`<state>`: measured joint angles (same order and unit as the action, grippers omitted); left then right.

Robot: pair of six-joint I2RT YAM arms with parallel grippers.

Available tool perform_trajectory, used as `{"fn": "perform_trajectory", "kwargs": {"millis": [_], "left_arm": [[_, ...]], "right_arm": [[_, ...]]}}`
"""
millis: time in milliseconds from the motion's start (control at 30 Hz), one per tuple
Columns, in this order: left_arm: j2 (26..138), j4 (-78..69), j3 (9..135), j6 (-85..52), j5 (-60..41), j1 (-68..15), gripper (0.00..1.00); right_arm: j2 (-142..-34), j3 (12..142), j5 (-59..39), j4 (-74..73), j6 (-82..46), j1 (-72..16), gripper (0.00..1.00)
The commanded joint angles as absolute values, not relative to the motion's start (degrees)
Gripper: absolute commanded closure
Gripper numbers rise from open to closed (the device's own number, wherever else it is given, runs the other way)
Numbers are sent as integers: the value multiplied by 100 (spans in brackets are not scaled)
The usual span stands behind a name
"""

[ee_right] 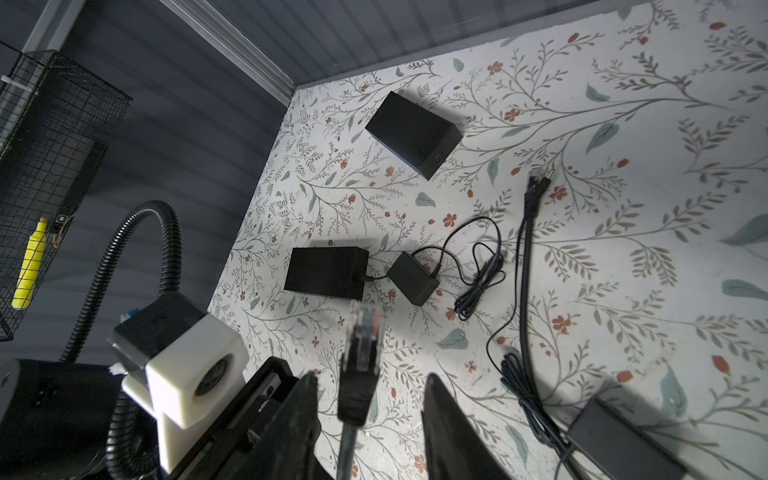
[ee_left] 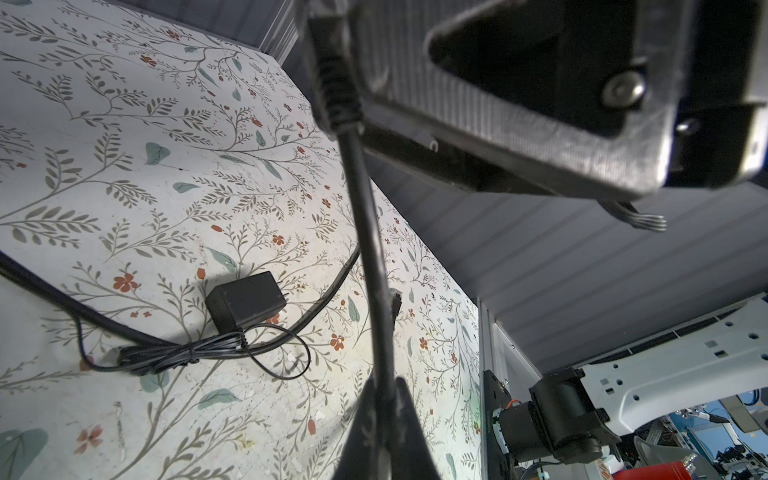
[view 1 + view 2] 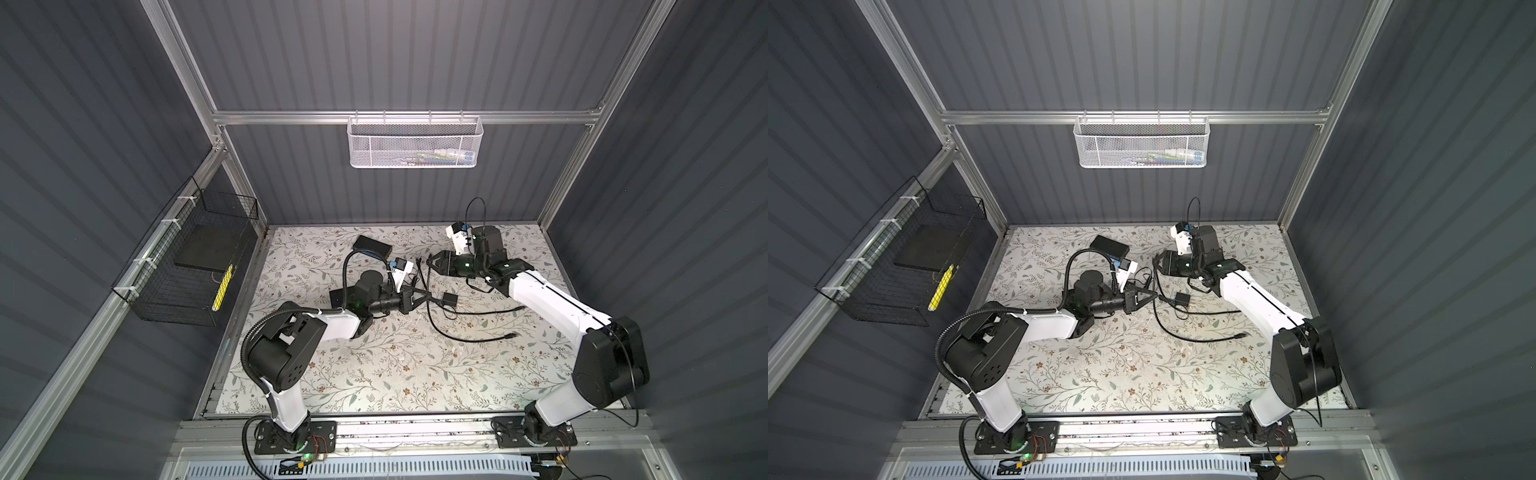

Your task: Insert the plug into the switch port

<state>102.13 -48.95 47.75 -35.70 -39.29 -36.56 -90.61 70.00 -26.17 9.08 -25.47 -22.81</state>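
surface: matte sheet printed with grey-green leafy twigs and small rust flowers, flecked with pale scuffs.
left tool: black tapered fingers pinched tight on the cable, a smooth round black cord.
adapter: small matte black block lying just beside the left tool, with its thin cord bundled next to it.
right tool: black wedge fingers parted, one on each side of the plug, neither touching it.
plug: clear plastic tip with coloured wires inside and a black ribbed boot behind.
switch: flat black rectangular box with a blue long side, lying toward the far left of the surface, apart from the plug; the switch port is too small to make out.
mesh basket: perforated white metal with rounded corners, hung on the far rail.
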Motion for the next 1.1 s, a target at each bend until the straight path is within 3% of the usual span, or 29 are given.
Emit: {"fn": "perform_trajectory", "kwargs": {"millis": [0,433,800,967,1067], "left_arm": [[10163,-5018,4922,-3595,-4098,-3665,100],[10233,-5180,4891,-3664,-4095,-3665,100],[10209,-5221,4851,-3673,-4074,-3665,100],[10212,-5245,4819,-3703,-4083,-3665,100],[10203,-5282,4796,-3710,-4080,-3665,100]], "right_arm": [[-9148,7144,-2620,875,-2504,-2332,56],[-9209,7163,-2444,900,-2514,-2441,66],[-9228,7141,-2490,870,-2556,-2512,84],[-9150,7126,-2410,911,-2528,-2513,86],[-9102,7129,-2335,953,-2491,-2514,82]]}}
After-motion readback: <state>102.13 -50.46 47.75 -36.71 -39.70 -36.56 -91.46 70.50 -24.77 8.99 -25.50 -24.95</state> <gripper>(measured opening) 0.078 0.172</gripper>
